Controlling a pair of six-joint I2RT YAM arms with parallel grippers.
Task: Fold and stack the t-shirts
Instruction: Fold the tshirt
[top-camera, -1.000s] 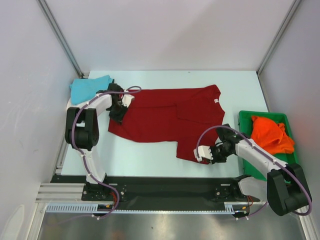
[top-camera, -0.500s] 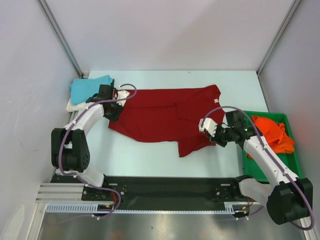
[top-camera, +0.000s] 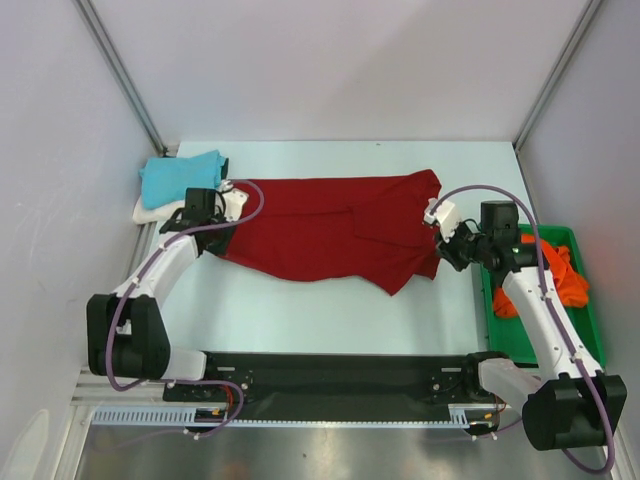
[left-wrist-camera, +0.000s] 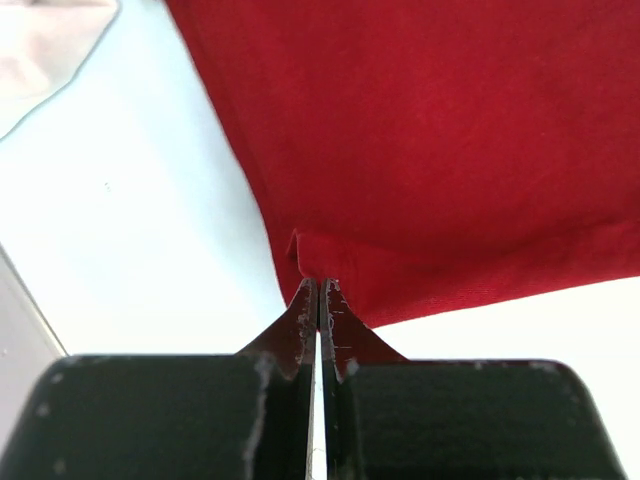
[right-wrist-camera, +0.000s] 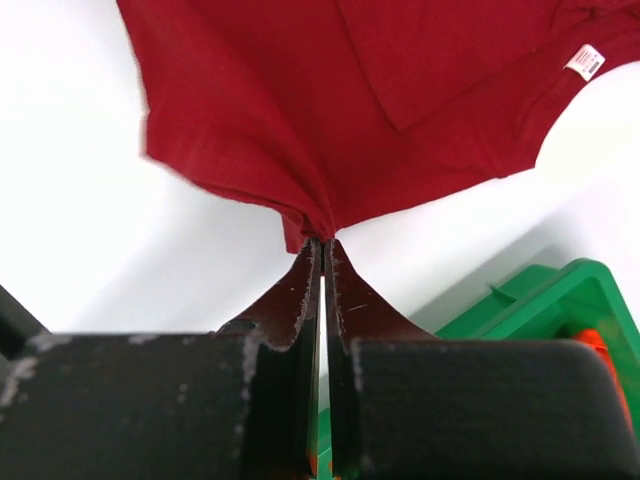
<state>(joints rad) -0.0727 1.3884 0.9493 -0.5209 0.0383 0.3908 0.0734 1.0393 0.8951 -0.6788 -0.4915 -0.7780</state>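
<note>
Spread across the middle of the table (top-camera: 300, 305), from 9 to 3 o'clock: red shirt (top-camera: 330, 235). Pinched at the 9 o'clock end by the left gripper (left-wrist-camera: 318, 288), clamped tight on the hem. Pinched at 3 o'clock by the right gripper (right-wrist-camera: 322, 245), likewise clamped on a bunched edge. Looks soft, light and limp, so likely to sag and crease between holds. Best taken at hems and corners and held taut.

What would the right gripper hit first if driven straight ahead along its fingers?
The dark red t-shirt. The right gripper is shut on the cloth's edge, and the rest of the shirt lies spread directly ahead in the wrist view. It would probably bunch the cloth; depth beyond that is unclear.
</note>
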